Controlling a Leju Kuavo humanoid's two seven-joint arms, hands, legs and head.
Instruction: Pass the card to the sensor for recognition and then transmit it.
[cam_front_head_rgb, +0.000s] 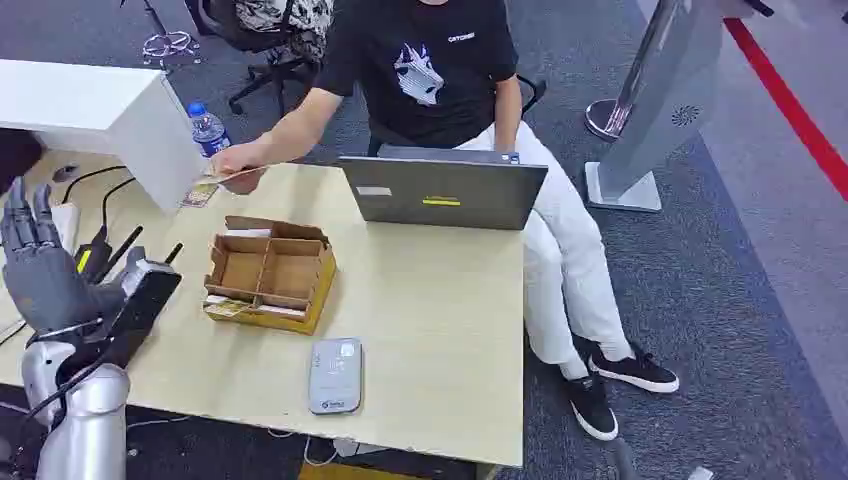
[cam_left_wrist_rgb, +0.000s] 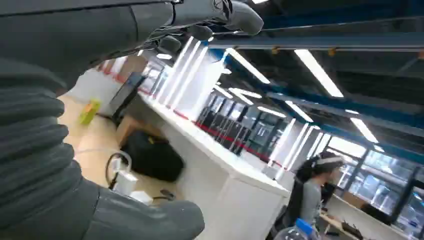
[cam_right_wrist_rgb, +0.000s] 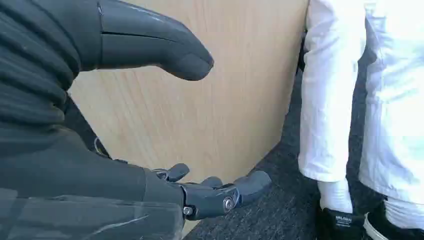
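A person's hand (cam_front_head_rgb: 235, 160) holds a thin card (cam_front_head_rgb: 243, 173) over the far left of the wooden table (cam_front_head_rgb: 430, 310). Another card (cam_front_head_rgb: 199, 195) lies on the table just below it. The grey card sensor (cam_front_head_rgb: 334, 375) lies flat near the table's front edge. My left hand (cam_front_head_rgb: 35, 265) is raised at the table's left side, fingers apart and pointing up, holding nothing. In the left wrist view its fingers (cam_left_wrist_rgb: 200, 15) stretch toward the ceiling. My right hand (cam_right_wrist_rgb: 200, 192) hangs beside the table's side panel (cam_right_wrist_rgb: 210, 95), fingers spread and empty.
A cardboard tray (cam_front_head_rgb: 268, 272) with compartments sits between my left hand and the sensor, cards along its front. A grey laptop (cam_front_head_rgb: 440, 190) stands at the far edge before the seated person (cam_front_head_rgb: 440, 70). A water bottle (cam_front_head_rgb: 208, 128), a white box (cam_front_head_rgb: 90, 105) and black radios (cam_front_head_rgb: 140, 285) are at the left.
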